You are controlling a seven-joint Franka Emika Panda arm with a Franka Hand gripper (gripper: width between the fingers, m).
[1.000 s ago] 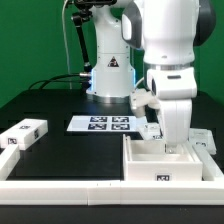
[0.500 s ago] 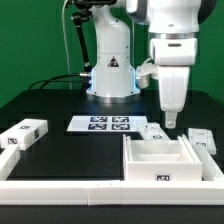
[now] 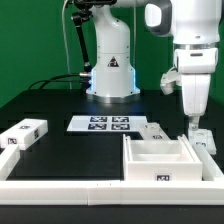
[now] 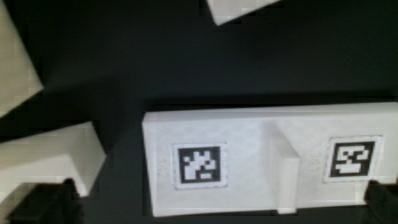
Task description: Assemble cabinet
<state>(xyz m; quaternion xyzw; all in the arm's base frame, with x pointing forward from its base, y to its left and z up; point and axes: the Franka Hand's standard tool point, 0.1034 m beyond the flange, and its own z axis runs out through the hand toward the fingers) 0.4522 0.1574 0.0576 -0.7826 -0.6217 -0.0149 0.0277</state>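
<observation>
The large white boxy plastic cabinet shell [image 3: 140, 172] stands in the lower right of the exterior view. It is open on top, with smooth matte walls, an inner partition, and a black-and-white square tag on its front wall. Just behind its right corner lies a small white tagged block [image 3: 203, 139]. A flatter white tagged piece [image 3: 155, 131] lies near its back left corner, and a white rectangular block [image 3: 25, 133] rests well apart at the left edge.

All of these are on the black matte table [image 3: 70, 155], which is bordered along the bottom of the frame by a long white rail [image 3: 60, 187]. The marker board [image 3: 103, 124] lies in the middle, in front of the white robot base [image 3: 110, 70].

The two-finger gripper [image 3: 191, 124] hangs at the right, pointing down, just above the small white tagged block. I see nothing in its grasp. Its fingers are fully open; whether they touch the block I cannot tell. The wrist view shows a white panel [image 4: 240, 130] with two tags and a raised rib between them.
</observation>
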